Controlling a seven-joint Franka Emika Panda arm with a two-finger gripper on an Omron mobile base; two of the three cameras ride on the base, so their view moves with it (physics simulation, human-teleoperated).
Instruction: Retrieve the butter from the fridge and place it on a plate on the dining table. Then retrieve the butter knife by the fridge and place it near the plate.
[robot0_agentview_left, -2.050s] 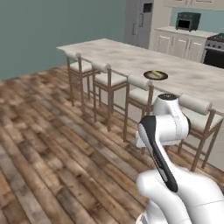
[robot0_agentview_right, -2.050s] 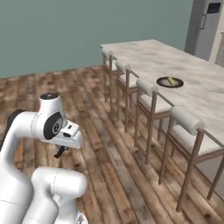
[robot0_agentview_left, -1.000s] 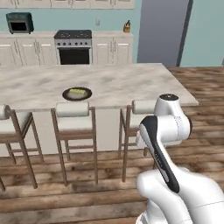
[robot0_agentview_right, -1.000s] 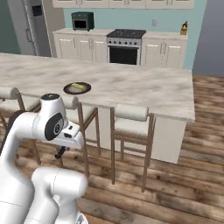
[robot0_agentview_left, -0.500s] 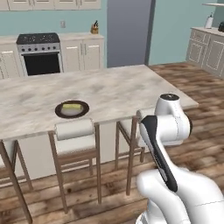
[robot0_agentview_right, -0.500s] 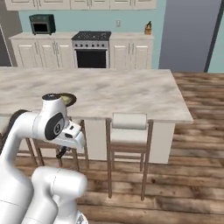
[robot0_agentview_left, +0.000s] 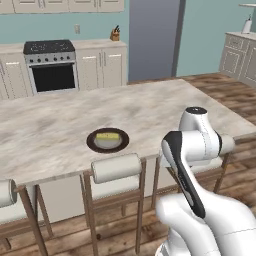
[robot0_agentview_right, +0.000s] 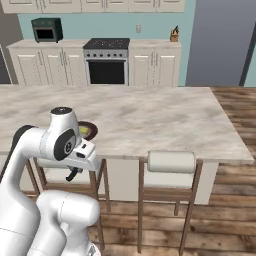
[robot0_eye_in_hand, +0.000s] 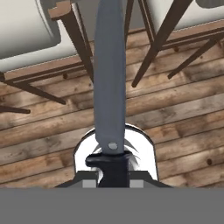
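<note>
Where the hand view looks straight down past the gripper (robot0_eye_in_hand: 113, 168), the butter knife (robot0_eye_in_hand: 109, 78) shows clamped between the closed jaws, its dark handle pinched at six o'clock and its grey blade running up to twelve o'clock over the wooden floor (robot0_eye_in_hand: 175, 113) and the stool legs (robot0_eye_in_hand: 81, 48). The base views do not give that blade; the right base view shows just a dark stub of the gripper (robot0_agentview_right: 74, 174) hanging under the white wrist, low in front of the table edge.

Nearest the robot stand padded stools (robot0_agentview_left: 117, 168) tucked against the dining table (robot0_agentview_left: 45, 135), between the arm and the tabletop. On that marbled top, toward eleven o'clock from the arm in the left base view, sits the plate (robot0_agentview_left: 93, 143) with the butter (robot0_agentview_left: 108, 136) lying on it. In the right base view the plate (robot0_agentview_right: 91, 132) is half hidden behind the arm's wrist. The knife is held well apart from the plate, below table height.

Farther back stand a stove (robot0_agentview_left: 51, 65), cream cabinets (robot0_agentview_left: 107, 65) and a knife block (robot0_agentview_left: 115, 34), and a grey door (robot0_agentview_left: 152, 40) at one o'clock.
</note>
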